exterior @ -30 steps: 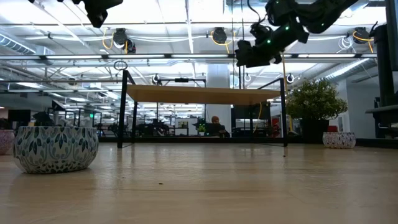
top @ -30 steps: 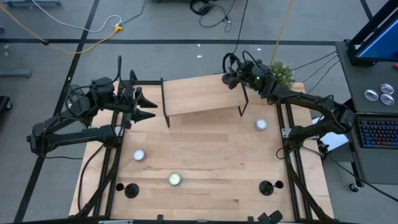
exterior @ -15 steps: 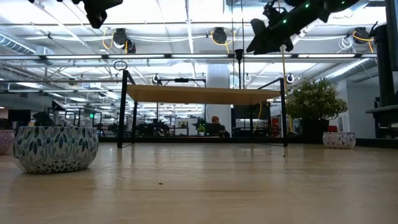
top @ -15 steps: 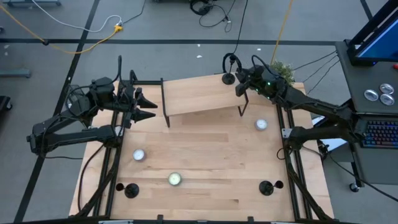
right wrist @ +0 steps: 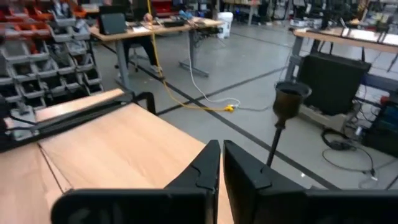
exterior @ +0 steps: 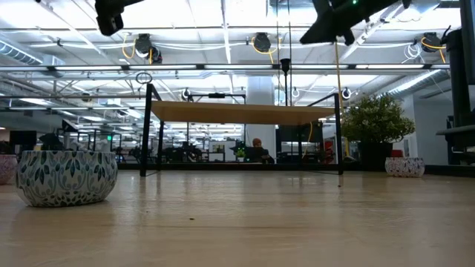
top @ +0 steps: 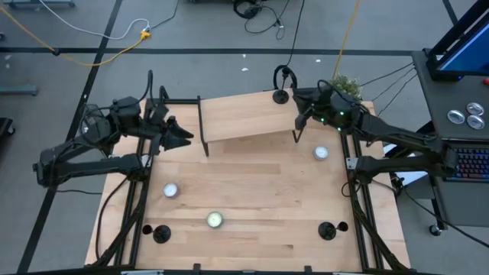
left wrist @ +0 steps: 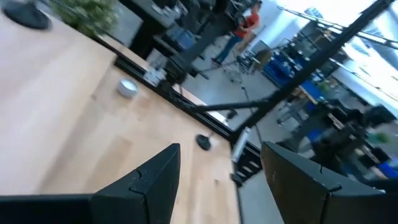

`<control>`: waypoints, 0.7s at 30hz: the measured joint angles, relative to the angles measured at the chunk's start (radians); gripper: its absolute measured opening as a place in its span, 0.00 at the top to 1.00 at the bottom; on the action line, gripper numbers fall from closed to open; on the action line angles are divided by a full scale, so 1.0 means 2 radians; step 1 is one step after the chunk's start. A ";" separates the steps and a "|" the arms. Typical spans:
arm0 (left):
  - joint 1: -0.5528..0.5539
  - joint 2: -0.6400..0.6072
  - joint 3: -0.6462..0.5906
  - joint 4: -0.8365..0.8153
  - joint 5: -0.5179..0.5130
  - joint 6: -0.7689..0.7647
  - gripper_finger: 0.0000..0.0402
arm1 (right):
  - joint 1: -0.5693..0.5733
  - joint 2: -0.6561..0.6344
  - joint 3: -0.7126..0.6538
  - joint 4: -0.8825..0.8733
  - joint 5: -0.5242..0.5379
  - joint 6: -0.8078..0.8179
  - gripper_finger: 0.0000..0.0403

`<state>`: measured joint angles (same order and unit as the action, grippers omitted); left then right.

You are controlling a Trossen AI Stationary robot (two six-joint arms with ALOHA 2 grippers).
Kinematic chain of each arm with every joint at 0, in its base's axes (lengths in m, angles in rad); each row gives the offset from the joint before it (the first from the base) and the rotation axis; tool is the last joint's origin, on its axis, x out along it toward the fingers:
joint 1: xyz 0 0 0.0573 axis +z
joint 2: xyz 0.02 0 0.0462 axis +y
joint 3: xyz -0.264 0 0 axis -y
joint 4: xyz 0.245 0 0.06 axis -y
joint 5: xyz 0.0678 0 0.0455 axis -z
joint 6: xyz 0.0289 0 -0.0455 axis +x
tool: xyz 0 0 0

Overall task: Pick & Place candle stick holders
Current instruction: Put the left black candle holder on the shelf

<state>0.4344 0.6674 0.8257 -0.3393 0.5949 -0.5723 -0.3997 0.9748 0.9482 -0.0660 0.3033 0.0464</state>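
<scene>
Right claw (top: 299, 116) pinched together, empty, just beside the upright holder (top: 281, 96) standing on the raised shelf (top: 244, 116); left claw (top: 179, 134) apart, empty, farther off.

Bright, even overhead lighting with soft shadows; the left wrist view is motion-blurred.

Table (top: 252, 191) & raised shelf (top: 244, 116): pale wood, smooth, matt. Candle stick holders (top: 327, 230): matt black. Candles (top: 215, 220) w/ mosaic-patterned bowls.
</scene>
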 joint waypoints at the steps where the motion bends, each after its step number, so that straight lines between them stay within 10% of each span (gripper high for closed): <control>1: -0.010 0.000 0.000 0.000 -0.007 -0.008 0.43 | 0.002 -0.006 0.000 0.000 0.000 -0.003 0.96; 13: -0.152 0.000 0.000 -0.045 -0.097 -0.125 0.43 | 0.041 -0.081 -0.012 -0.051 -0.036 -0.004 0.99; 21: -0.221 0.000 0.000 -0.082 -0.167 -0.193 0.43 | 0.057 -0.160 -0.146 0.061 -0.036 0.041 1.00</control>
<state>-0.0074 0.6676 0.8257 -0.5036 0.2613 -0.9578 -0.2848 0.6555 0.6566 0.0551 0.2304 0.1292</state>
